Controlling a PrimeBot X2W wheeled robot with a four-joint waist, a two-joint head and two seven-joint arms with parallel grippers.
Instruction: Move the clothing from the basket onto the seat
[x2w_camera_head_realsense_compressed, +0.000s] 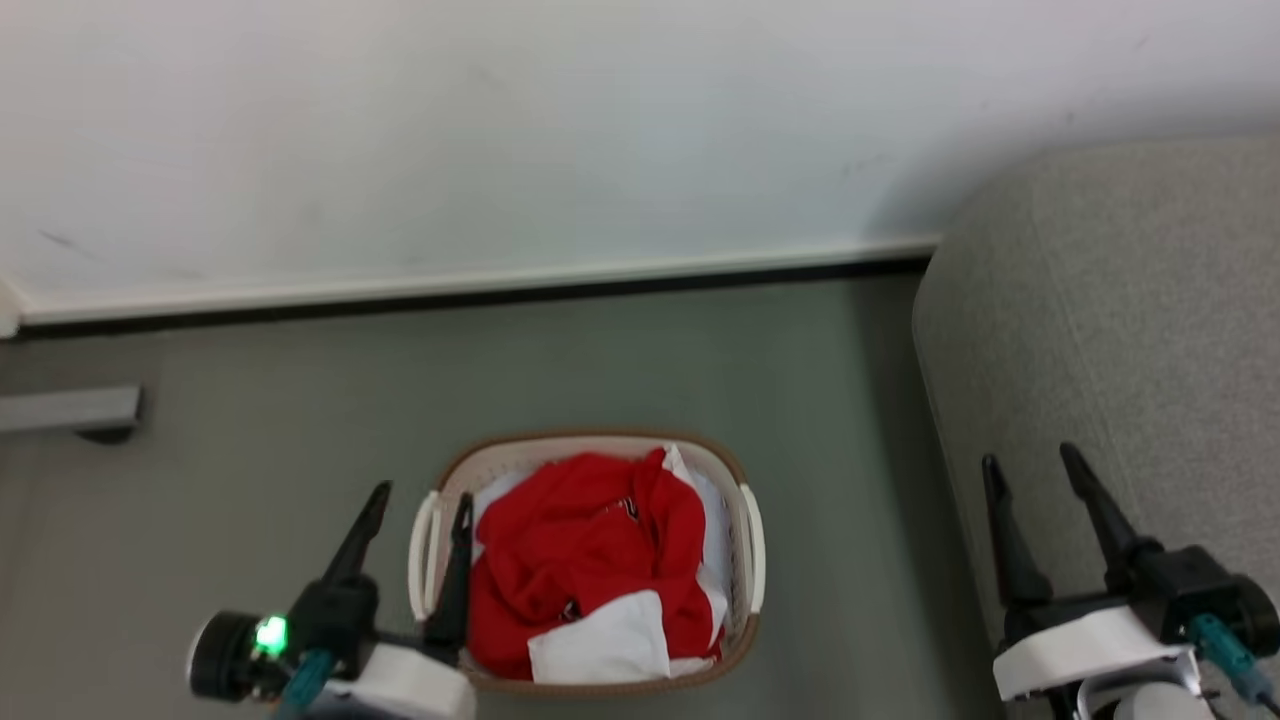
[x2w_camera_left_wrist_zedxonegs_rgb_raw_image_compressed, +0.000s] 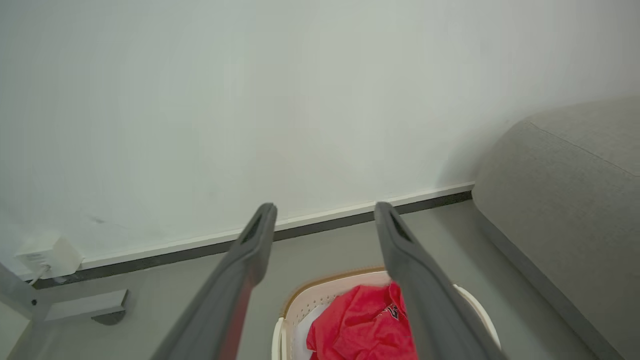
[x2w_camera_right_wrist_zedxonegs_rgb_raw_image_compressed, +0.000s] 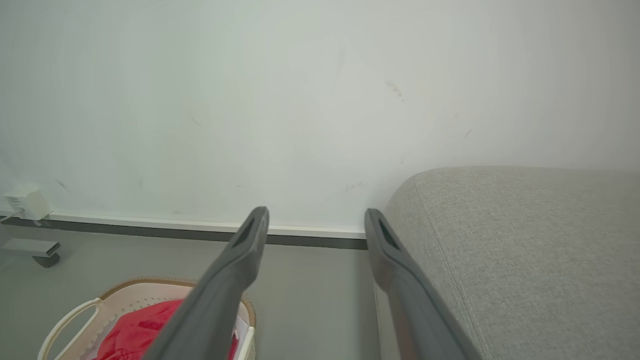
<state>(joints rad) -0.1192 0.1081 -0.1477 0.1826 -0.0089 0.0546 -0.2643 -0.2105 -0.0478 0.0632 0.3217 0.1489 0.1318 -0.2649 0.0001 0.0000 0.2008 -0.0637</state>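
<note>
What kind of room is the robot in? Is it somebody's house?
Probably a living room or a room set up like a home, though I can't be sure. There's a big light grey sofa beside a laundry basket holding a red jersey, on a grey floor by a plain white wall.

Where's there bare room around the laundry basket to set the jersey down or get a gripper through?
The grey sofa beside the right gripper is bare. The floor is free between basket and sofa, and between basket and baseboard. Crowded: the red jersey fills the basket, with the left gripper at its left side.
</note>
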